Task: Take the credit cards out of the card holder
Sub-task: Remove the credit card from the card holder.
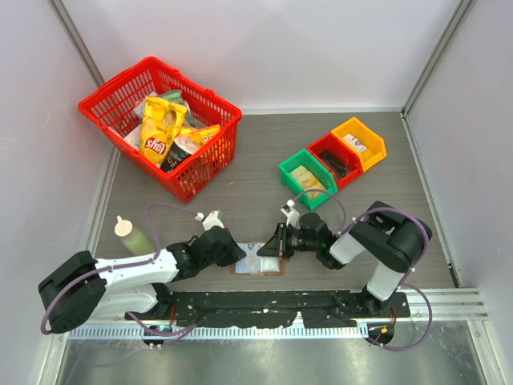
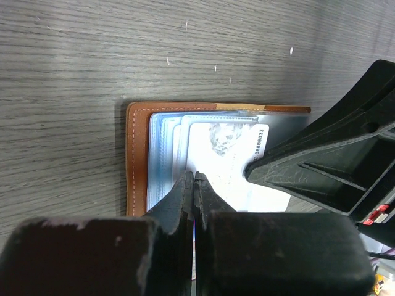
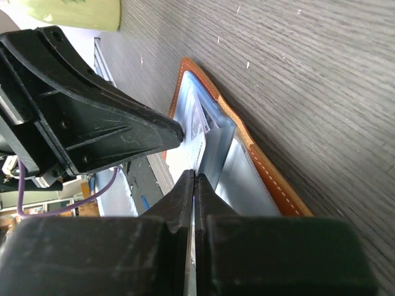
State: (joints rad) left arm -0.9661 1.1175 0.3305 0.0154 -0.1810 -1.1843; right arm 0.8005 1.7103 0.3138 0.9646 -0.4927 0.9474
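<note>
A red basket (image 1: 119,82) of snack bags (image 1: 160,132), three coloured bins (image 1: 321,144) and a green bottle (image 1: 133,237) stand well apart. The card holder (image 2: 139,160) lies open between the grippers, each hiding part of it. The left gripper (image 2: 195,179) and right gripper (image 3: 194,176) are both closed, tips on a white card (image 2: 228,154); the right possibly pinches its edge.

Brown card holder (image 2: 138,161) open flat w/ pale card (image 2: 229,157).

L arm (image 1: 120,277) & R arm (image 1: 385,241): white links, black joints, bases at either end of black base plate (image 1: 264,303). Purple cables (image 1: 44,313) loop beside plate ends. L gripper (image 2: 194,180), R gripper (image 3: 194,177): matte black, scuffed, ribbed fingers; red label (image 2: 373,216) on R.
</note>
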